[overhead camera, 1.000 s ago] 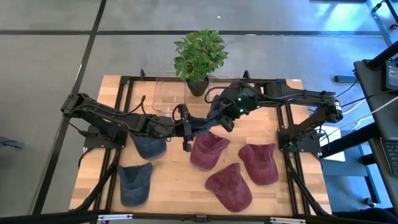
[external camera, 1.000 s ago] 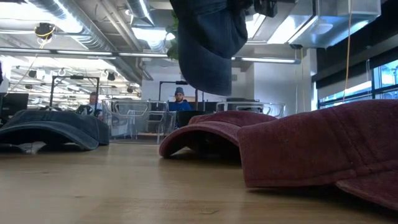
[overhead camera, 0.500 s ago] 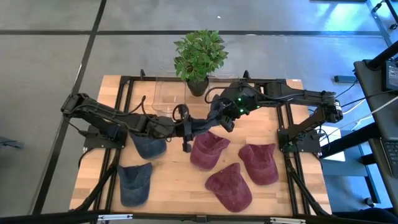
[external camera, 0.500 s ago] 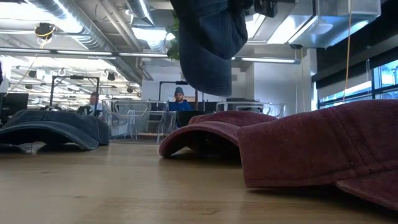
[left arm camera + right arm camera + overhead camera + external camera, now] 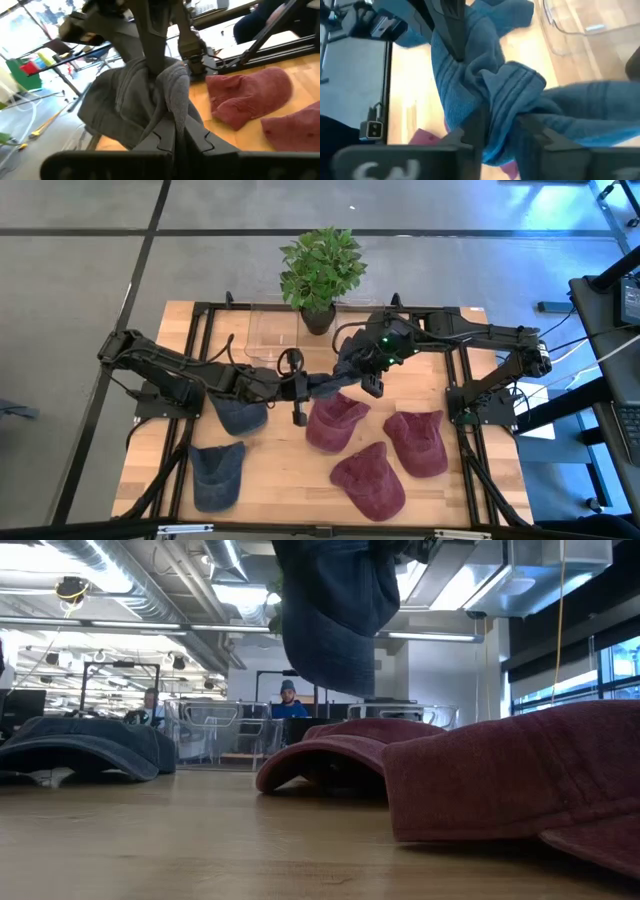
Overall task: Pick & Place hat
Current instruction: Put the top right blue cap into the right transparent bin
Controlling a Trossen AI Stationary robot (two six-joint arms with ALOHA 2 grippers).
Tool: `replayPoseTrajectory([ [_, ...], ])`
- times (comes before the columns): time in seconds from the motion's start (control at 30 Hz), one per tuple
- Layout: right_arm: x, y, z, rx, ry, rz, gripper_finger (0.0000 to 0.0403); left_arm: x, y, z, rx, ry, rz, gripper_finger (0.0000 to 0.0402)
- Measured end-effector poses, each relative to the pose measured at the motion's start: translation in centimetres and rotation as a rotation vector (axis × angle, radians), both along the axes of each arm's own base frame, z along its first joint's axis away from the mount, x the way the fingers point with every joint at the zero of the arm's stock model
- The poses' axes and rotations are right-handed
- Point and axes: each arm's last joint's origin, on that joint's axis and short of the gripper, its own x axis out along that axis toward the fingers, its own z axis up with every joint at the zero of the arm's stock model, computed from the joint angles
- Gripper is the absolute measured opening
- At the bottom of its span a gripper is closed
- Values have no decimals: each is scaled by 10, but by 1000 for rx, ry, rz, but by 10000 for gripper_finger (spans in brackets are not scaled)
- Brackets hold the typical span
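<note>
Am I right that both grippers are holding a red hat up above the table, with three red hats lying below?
Not quite: the hat held up by the left gripper and the right gripper is blue, not red, as the right wrist view shows. The three red hats do lie on the table below.

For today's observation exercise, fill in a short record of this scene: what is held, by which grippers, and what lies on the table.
held item: blue hat, lifted above the table
left gripper: shut on the blue hat
right gripper: opening on the blue hat
red hats: three on the table, one below the held hat
other blue hats: two, at the left side
clear bin: at the far edge
plant: beside the bin
</note>
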Motion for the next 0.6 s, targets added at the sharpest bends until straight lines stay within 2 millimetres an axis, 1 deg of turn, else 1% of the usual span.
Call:
replayPoseTrajectory([
  [0.1,-1,-2,13,-93,-51,27,146,-3,0,4,-55,-20,-28,5],
  [0.2,-5,-3,35,-246,-128,94,188,-8,2,8,-135,-29,-40,5],
  [0.27,-9,-1,52,-337,-193,164,209,-13,5,13,-224,-42,-53,5],
  [0.33,-11,4,63,-410,-251,254,224,-17,9,19,-331,-72,-80,5],
  [0.4,-11,10,65,-426,-284,330,233,-21,13,23,-420,-76,-127,5],
  [0.47,-10,13,63,-417,-289,366,235,-22,13,25,-448,-65,-228,4],
  [0.53,-5,13,57,-409,-274,369,235,-24,12,27,-444,-46,-343,4],
  [0.6,2,13,47,-371,-251,407,230,-25,9,28,-462,-34,-443,4],
])
